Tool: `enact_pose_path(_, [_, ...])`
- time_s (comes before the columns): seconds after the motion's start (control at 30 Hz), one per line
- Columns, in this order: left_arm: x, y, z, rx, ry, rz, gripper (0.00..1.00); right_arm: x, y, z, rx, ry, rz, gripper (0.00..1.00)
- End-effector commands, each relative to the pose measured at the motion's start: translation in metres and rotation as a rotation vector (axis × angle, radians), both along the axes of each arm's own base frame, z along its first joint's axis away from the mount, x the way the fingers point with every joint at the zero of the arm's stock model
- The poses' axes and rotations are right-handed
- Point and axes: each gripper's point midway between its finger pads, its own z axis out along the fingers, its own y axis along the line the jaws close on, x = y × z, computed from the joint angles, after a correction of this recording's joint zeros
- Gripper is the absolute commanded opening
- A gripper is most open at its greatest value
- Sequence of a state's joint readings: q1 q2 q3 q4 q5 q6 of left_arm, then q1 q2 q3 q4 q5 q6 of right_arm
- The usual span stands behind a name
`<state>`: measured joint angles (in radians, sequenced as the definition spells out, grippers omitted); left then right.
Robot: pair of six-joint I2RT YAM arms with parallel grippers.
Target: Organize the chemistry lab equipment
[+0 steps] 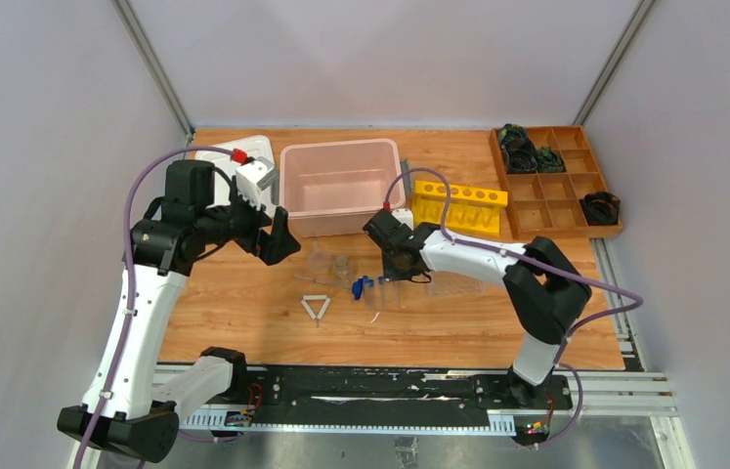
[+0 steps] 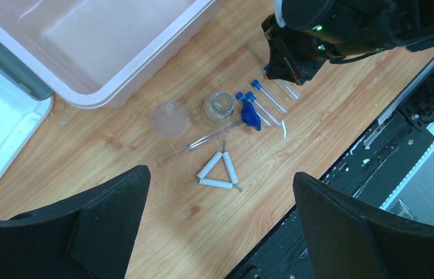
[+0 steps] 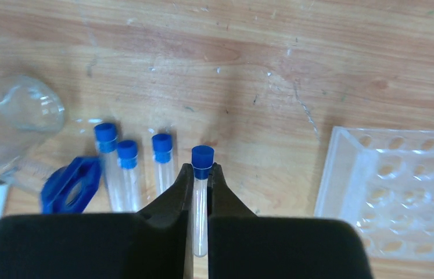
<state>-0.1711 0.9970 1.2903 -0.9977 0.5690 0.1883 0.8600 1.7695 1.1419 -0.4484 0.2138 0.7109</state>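
My right gripper [image 3: 201,174] is shut on a clear tube with a blue cap [image 3: 202,158], low over the wood; it also shows in the top view [image 1: 395,264]. Three more blue-capped tubes [image 3: 127,168] lie just to its left, beside a blue clamp piece [image 3: 72,183] and a clear glass flask [image 3: 11,119]. The clear plastic tube tray [image 3: 400,192] lies to the right. My left gripper [image 2: 220,174] is open and empty, high above the white triangle frame [image 2: 214,183]. A small glass beaker [image 2: 219,106], a clear funnel-like flask [image 2: 169,118] and a thin rod [image 2: 203,141] lie beyond it.
A pink plastic bin [image 1: 341,186] stands at the back centre. A yellow tube rack [image 1: 458,205] is to its right, then a wooden compartment box [image 1: 556,181]. A white tray [image 1: 248,156] sits at the back left, behind my left arm.
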Motion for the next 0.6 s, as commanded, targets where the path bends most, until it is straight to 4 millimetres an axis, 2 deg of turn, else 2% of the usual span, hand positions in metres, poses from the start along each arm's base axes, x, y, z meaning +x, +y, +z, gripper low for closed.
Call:
enact_pose_path(0.0, [-0.002,-0.005,0.016,-0.044,-0.023,-0.018,1.0,0.013,0.004,0.077,0.083,-0.129,-0.003,0.0])
enact_pose_path(0.2, [-0.003,-0.008,0.021,-0.064,-0.016,-0.019,1.0,0.016,0.037,0.176,0.292,-0.284,0.051,0.0])
enact_pose_path(0.37, [-0.009,-0.017,0.022,-0.12,0.025,-0.055,0.99,0.011,0.083,0.254,0.493,-0.444,0.116,0.0])
enact_pose_path(0.47, [-0.015,-0.025,0.024,-0.164,0.058,-0.088,0.92,0.009,0.11,0.292,0.607,-0.519,0.141,0.0])
enact_pose_path(0.57, [-0.019,-0.03,0.024,-0.195,0.087,-0.105,0.88,0.004,0.129,0.321,0.693,-0.571,0.155,0.0])
